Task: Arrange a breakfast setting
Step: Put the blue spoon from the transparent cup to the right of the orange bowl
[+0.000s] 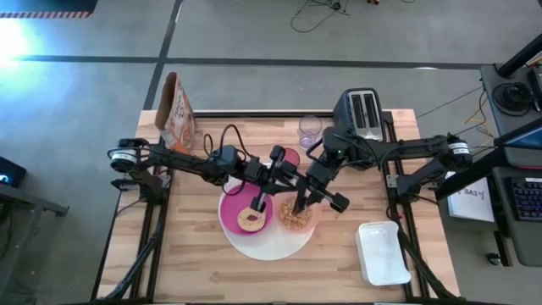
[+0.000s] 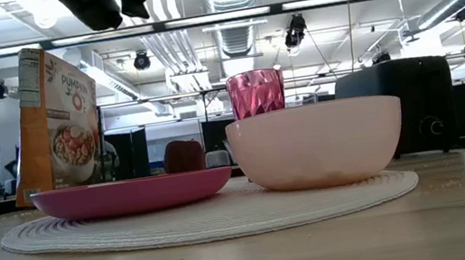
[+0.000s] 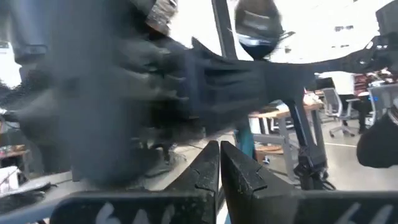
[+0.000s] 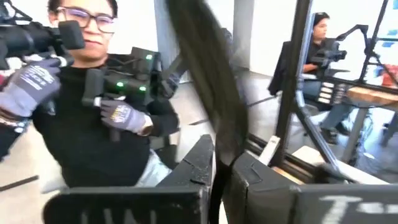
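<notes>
High view, looking straight down: a wooden table (image 1: 195, 263) holds a large white round placemat (image 1: 279, 248) near its middle. On the placemat sit a magenta plate (image 1: 233, 218) carrying a bagel (image 1: 250, 220), and beside it a peach bowl (image 1: 298, 216) filled with cereal. A pink tumbler (image 1: 290, 157) and a clear glass (image 1: 310, 130) stand just behind the setting. A cereal box (image 1: 176, 110) stands at the back left, a toaster (image 1: 364, 113) at the back right, and a white tray (image 1: 383, 252) lies at the front right.

Both arms meet over the setting. The left gripper (image 1: 258, 202) hangs high up near the pink tumbler; in its wrist view its fingertips (image 3: 208, 163) press together with nothing visibly between them. The right gripper (image 1: 302, 203) hangs over the bowl; in its wrist view its fingers are clamped on a thin dark handle (image 4: 208, 93), probably the spoon.

From table height, a dark-red fruit (image 2: 184, 155) shows behind the magenta plate.

Judging by this layout, the setting is mostly arranged: plate, bowl, bagel and cups are placed. What seems left is setting down the spoon.
</notes>
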{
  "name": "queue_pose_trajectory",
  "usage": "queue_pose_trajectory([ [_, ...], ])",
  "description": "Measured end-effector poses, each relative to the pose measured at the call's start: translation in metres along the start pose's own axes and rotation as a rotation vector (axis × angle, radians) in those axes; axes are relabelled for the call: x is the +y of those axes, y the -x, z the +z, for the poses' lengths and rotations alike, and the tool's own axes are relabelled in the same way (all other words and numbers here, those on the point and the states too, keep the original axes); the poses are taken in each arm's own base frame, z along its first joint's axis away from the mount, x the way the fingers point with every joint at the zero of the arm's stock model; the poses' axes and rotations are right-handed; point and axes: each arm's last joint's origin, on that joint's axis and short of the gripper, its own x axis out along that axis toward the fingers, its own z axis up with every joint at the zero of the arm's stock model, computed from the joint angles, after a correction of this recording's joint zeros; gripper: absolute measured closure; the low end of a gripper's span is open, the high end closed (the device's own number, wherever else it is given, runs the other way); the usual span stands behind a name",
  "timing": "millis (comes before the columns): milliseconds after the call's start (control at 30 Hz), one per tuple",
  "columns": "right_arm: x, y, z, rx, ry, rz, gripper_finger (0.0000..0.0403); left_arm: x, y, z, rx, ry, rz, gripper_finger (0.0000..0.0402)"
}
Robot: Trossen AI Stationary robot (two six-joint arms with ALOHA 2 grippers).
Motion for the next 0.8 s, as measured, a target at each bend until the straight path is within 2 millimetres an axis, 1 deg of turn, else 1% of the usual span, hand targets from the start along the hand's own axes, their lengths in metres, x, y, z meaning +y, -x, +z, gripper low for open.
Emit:
queue_pose_trajectory([
  [367, 0.002, -0.001, 0.003, -0.012, -0.006, -0.038, 0.0395, 0.0, 0.0, -0.001, 0.015, 0.01, -0.007, 0.0401],
  [533, 0.005, 0.004, 0.012, -0.024, -0.019, -0.144, 0.0395, 0.001, 0.002, 0.001, 0.054, 0.027, -0.011, 0.0401],
  [667, 0.011, 0.011, 0.019, -0.02, -0.053, -0.241, 0.0395, 0.004, 0.006, 0.01, 0.105, 0.047, -0.004, 0.0401],
  [800, 0.014, 0.018, 0.02, 0.011, -0.13, -0.409, 0.0395, 0.003, 0.012, 0.023, 0.177, 0.058, -0.006, 0.0402],
])
